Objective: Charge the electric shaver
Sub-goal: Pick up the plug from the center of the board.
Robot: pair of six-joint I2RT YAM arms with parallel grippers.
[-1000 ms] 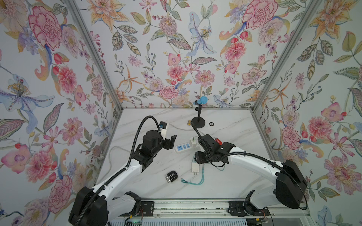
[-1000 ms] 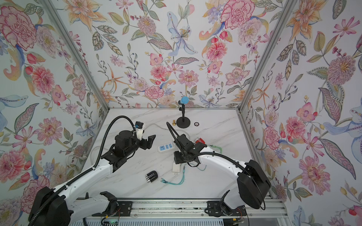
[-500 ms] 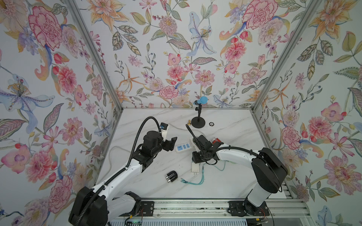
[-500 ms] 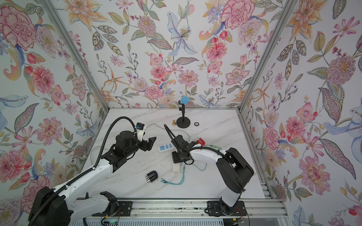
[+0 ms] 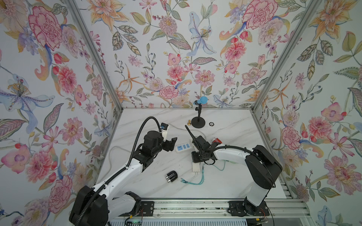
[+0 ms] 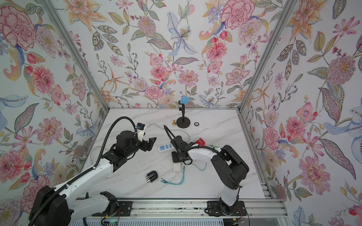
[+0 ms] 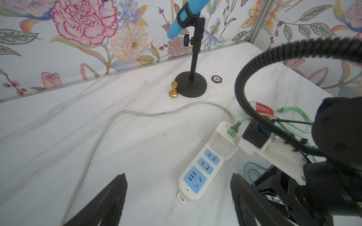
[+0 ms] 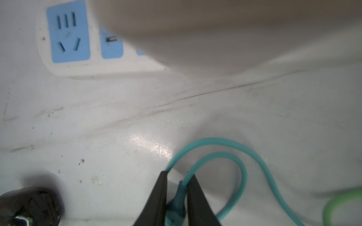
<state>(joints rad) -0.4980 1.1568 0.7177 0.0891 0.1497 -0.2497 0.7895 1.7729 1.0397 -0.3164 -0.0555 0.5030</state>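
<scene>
The right jaws pinch the teal plug (image 8: 177,199) between their tips, nearly shut on it. Best to lift slowly so the teal cable (image 8: 225,154) trails free, then aim at the electric shaver (image 5: 172,176), which lies on the counter (image 5: 225,127) near these jaws, untouched. The left jaws hang wide and empty beside the power strip (image 5: 183,147). The shaver's port cannot be made out, and the wrist view shows the shaver only as a blur.

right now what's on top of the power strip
A white adapter sits on the corded end of the power strip, a green cable plugged into it; three blue sockets are bare. Whatever lies under the adapter is hidden.
</scene>
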